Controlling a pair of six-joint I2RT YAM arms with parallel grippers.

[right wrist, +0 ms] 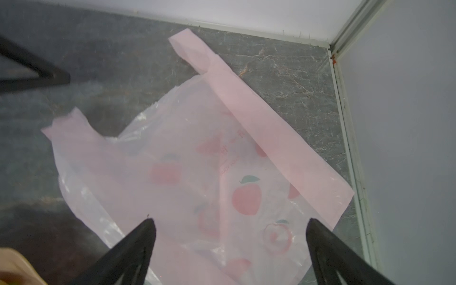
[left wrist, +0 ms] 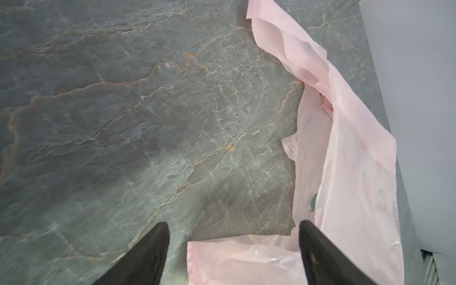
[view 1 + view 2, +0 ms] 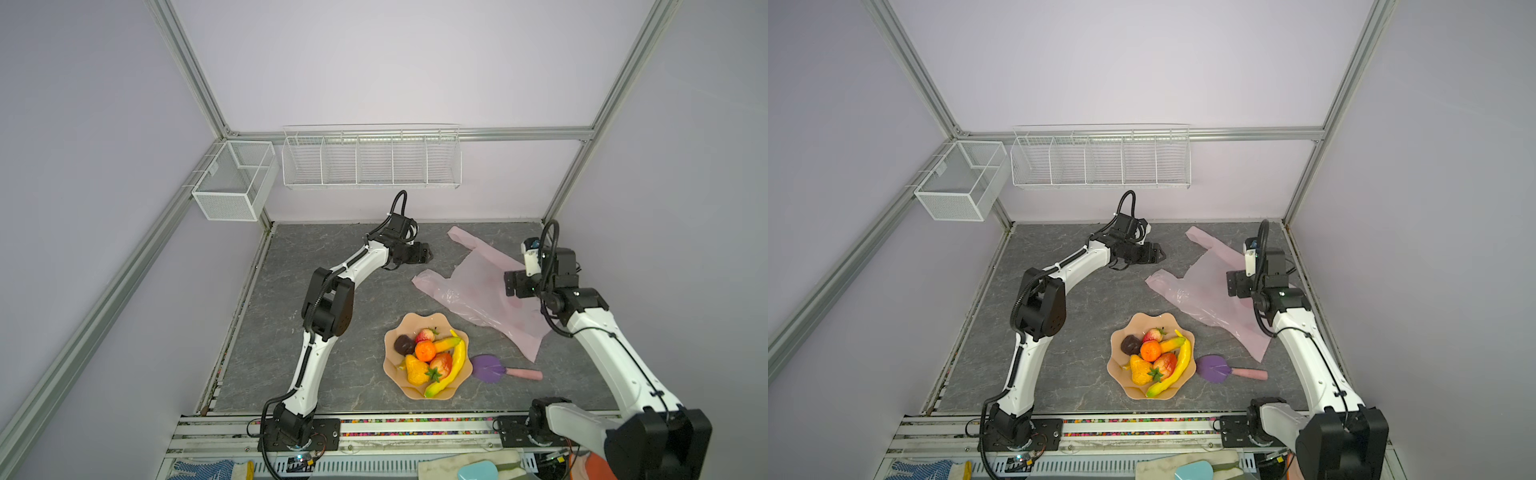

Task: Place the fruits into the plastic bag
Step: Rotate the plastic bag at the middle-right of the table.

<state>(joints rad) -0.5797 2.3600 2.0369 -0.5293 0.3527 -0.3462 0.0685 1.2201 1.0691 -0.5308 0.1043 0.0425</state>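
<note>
The fruits [image 3: 428, 357] are heaped in a peach scalloped bowl [image 3: 392, 376] at the front middle of the table; they include bananas, a tangerine [image 3: 1150, 351], strawberries, a pear and a dark round fruit. The plastic bag [image 3: 478, 291] lies flat and crumpled at the back right, handles toward the left. My left gripper [image 3: 424, 253] hovers left of the bag, open, with a bag handle [image 2: 246, 259] below its fingers. My right gripper [image 3: 513, 286] hangs open over the bag [image 1: 197, 172], holding nothing.
A purple leaf-shaped paddle [image 3: 490, 368] with a pink handle lies right of the bowl. A wire rack [image 3: 370, 162] hangs on the back wall and a mesh basket [image 3: 232, 183] on the left wall. The right wall and frame [image 1: 350, 148] run close along the bag.
</note>
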